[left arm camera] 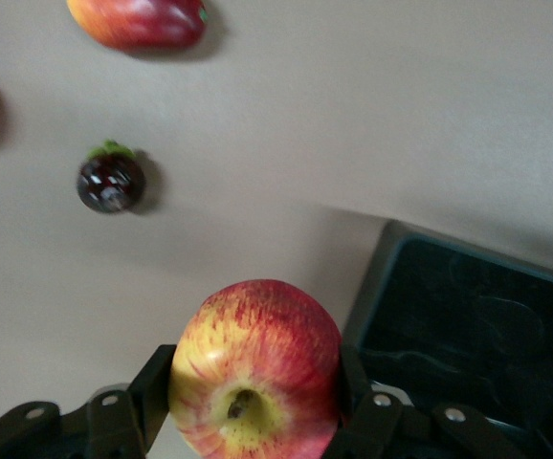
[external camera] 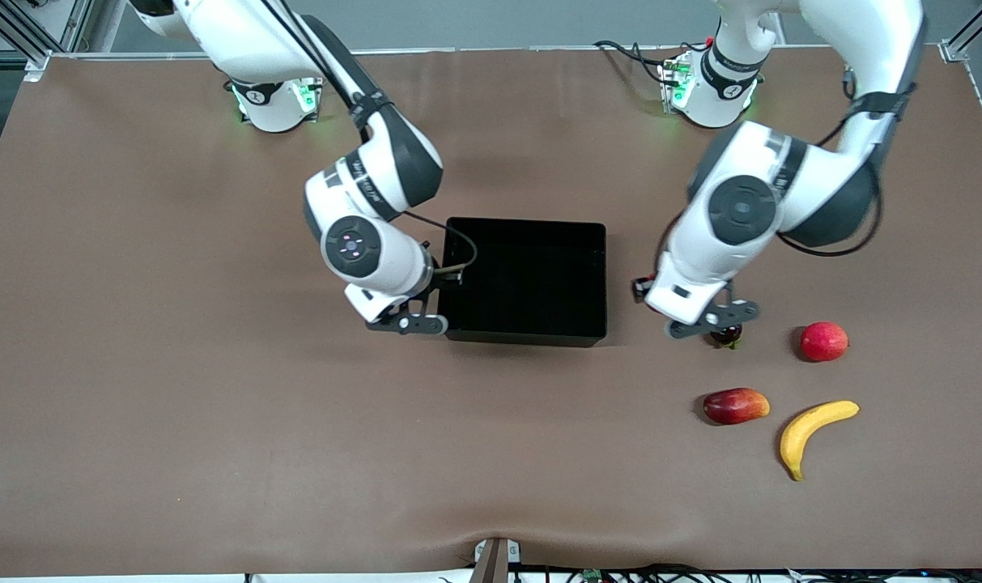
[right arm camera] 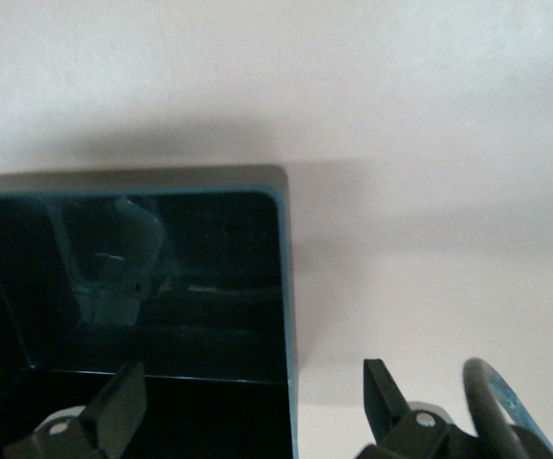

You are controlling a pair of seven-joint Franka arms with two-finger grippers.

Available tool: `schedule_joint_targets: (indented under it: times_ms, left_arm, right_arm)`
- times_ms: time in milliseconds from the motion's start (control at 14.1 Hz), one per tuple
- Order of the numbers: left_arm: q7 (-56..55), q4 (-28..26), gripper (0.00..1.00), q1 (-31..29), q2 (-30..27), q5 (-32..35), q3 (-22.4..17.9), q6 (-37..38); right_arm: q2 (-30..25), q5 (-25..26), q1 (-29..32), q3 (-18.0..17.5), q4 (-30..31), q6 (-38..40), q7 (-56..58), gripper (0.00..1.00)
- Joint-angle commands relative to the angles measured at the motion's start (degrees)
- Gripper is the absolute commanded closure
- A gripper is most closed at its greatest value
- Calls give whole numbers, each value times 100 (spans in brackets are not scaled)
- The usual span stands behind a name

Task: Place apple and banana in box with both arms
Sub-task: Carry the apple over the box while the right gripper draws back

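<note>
A matte brown table [external camera: 215,421] fills the front view, with cables along its nearest edge. Nearest the camera lies the curved all-yellow banana [external camera: 811,434], with an elongated dark-red fruit with an orange tip [external camera: 735,405] at its 10 o'clock. Farther up, a pinkish-red round fruit [external camera: 823,341] sits at the banana's 12 o'clock. The left gripper [left arm camera: 257,421] grips the small red apple with yellow streaks [left arm camera: 255,382] over bare table beside the box, above a small dark purple round fruit with a green cap [left arm camera: 110,182]. The right gripper [right arm camera: 253,397] hangs with fingers spread wide, empty, over a corner of the shallow glossy black plastic box [external camera: 525,279]. The box's dark, reflective floor is hard to read.
</note>
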State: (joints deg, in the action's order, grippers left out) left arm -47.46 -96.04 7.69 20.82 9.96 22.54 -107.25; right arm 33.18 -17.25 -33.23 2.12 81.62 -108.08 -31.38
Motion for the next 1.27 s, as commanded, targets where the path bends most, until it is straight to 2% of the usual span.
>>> schedule_joint_targets:
  times_ms: [0,142,283,566,708,779,920,1062,1204]
  left_arm:
    - [-840,42,100,600,176,32,-21,73]
    - [-931,24,100,821,290,76,-21,-76]
    - [-975,-220,100,1102,317,85,-21,-505]
    - [-949,-582,100,1383,466,94,-13,-1096]
    - [-940,-600,100,1516,712,216,-13,-1210]
    - [-940,-695,100,1560,774,434,-13,-1289]
    - [-949,-1090,100,1543,757,621,-4,-1753]
    - [-949,-1372,100,1517,774,621,-13,-2202]
    - [-949,-1391,100,1525,862,630,-13,-2327]
  right_arm:
    - [-39,-68,351,-54,-392,453,-26,0]
    - [-101,-59,631,-53,-550,761,-18,0]
    - [-162,-7,799,-36,-700,1016,-17,0]
    - [-662,809,897,-62,-753,1158,-70,0]
    - [-883,846,1001,-53,-718,1376,-26,0]
    - [-996,863,1124,-53,-709,1560,-35,0]
    - [-1269,1318,1204,-62,-718,1641,9,0]
    - [-1462,1373,1371,-71,-718,1807,341,0]
    - [-1673,1373,1529,-62,-718,2027,711,0]
